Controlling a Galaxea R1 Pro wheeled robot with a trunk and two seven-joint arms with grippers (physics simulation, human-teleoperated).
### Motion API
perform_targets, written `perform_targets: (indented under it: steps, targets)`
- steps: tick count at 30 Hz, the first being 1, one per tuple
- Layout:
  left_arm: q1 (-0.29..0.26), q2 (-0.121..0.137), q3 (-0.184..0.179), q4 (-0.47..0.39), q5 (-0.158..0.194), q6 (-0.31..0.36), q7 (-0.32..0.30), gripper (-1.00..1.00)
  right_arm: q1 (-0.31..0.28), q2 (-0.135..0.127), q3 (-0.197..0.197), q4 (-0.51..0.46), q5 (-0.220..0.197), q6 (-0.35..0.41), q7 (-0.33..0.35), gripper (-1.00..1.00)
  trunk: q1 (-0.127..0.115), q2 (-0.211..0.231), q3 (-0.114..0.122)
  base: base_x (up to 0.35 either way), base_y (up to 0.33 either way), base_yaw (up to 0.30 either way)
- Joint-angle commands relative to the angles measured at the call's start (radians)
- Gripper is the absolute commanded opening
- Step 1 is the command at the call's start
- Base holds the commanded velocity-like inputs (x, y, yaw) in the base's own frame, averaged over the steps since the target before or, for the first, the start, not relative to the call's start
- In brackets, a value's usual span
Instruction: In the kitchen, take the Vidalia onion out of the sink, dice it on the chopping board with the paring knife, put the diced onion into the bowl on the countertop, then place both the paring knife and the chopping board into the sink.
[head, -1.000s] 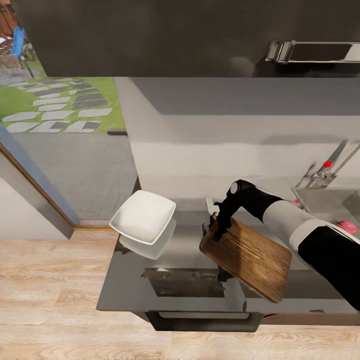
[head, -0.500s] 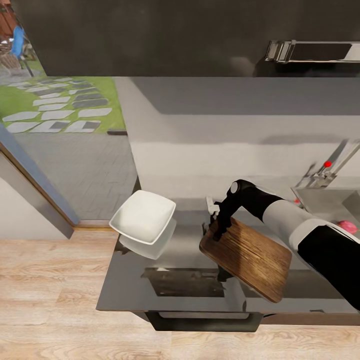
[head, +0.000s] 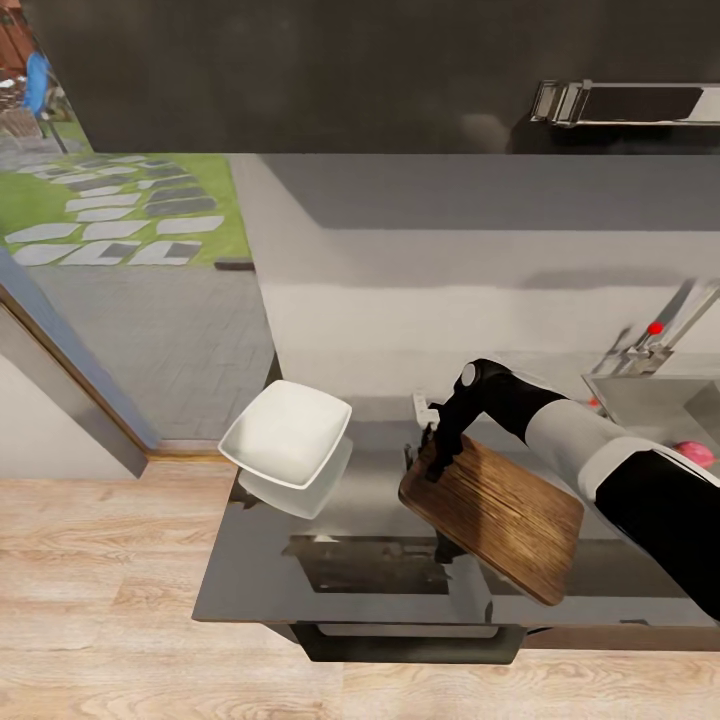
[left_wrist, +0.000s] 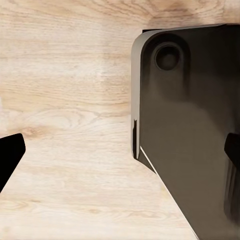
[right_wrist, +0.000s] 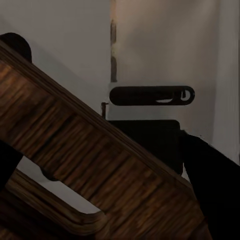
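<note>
The jaws of the right gripper (head: 432, 437) are clamped on the slot-handle end of the chopping board (head: 497, 515), held tilted above the table (head: 260, 580). Laying it flat on the counter appears next. The left jaws are apart.

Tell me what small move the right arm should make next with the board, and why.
Probably lower the board and lay it flat on the counter in front. The right end effector is at the board's handle end, and the board sits tilted above the counter; the right wrist view shows wood between the fingers. The bowl stands apart on the left, so that path looks free.
</note>
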Motion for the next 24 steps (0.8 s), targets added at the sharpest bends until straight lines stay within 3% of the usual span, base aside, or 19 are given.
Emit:
perform_targets:
  steps: [1,24]
  targets:
    - [0.0,0.0,0.0,0.0,0.002,-0.003,0.0,1.0,0.024,-0.001,0.013,-0.002,0.019,0.0,-0.01,-1.0,0.001,-0.001,-0.002,0.0,0.0,0.0]
    - [0.0,0.0,0.0,0.0,0.002,-0.003,0.0,1.0,0.024,-0.001,0.013,-0.002,0.019,0.002,-0.015,-1.0,0.001,-0.001,0.028,0.0,0.0,0.0]
